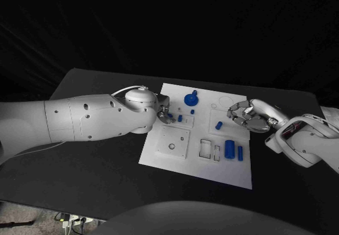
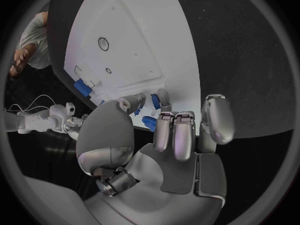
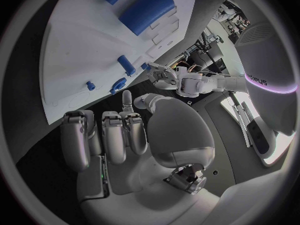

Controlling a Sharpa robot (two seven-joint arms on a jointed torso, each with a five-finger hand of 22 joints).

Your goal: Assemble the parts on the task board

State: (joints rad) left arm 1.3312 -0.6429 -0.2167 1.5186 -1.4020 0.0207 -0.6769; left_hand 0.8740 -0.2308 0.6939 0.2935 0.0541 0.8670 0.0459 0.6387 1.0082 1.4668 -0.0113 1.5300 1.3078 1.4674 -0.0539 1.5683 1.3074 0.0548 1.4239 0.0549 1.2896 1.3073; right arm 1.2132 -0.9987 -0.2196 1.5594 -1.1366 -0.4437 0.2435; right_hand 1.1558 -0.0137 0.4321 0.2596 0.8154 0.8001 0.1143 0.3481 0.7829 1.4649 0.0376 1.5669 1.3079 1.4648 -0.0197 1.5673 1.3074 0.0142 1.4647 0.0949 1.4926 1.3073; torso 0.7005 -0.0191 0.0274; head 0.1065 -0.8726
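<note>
A black surface [image 1: 99, 166] carried everything, its matte top running out to a far edge against a dark backdrop. Below the surface's near left corner, a small patch of pale floor showed with a power strip and cables [image 1: 70, 221] lying on it. In the left wrist view the same black surface [image 2: 250, 60] showed faint specks across its top.

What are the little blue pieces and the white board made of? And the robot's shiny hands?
The blue pieces look like matte plastic: one even colour, no glints. The white board seems to be smooth plastic too, flat with neat cut-out slots, though painted metal is possible. The right hand and left hand look like brushed silver metal or metal-coated shells, with soft highlights.
</note>
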